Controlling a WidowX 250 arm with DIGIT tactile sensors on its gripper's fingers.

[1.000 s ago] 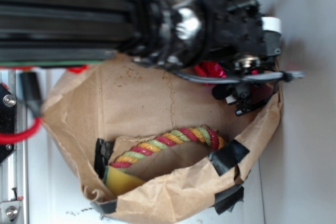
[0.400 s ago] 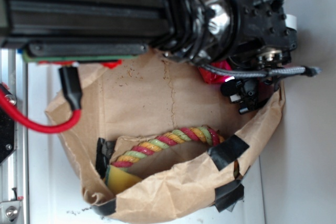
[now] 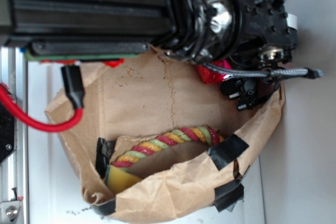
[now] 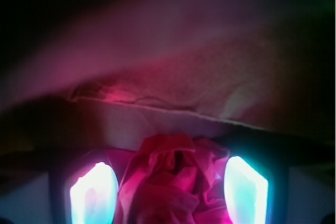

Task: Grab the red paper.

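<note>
The red paper [image 4: 173, 179] is a crumpled bright red ball between my gripper's [image 4: 170, 187] two glowing fingertips [image 4: 94, 192], filling the gap and touching both pads. The jaws stand wide on either side of it, not squeezed together. In the exterior view only a small part of the red paper [image 3: 211, 73] shows under the black wrist, at the back right corner of the brown paper bag [image 3: 157, 98]. The gripper [image 3: 239, 92] is low inside the bag, next to its right wall.
A red, yellow and green striped rope [image 3: 168, 141] and a yellow sponge block [image 3: 122, 179] lie along the bag's front wall. Black tape [image 3: 228, 150] patches the bag's rim. The bag's wall [image 4: 173, 114] rises just beyond the fingers. A red cable [image 3: 37, 121] hangs at left.
The arm moved right and further into the bag's back right corner, down over the red paper, then stayed nearly still. The rope and sponge have not moved.
</note>
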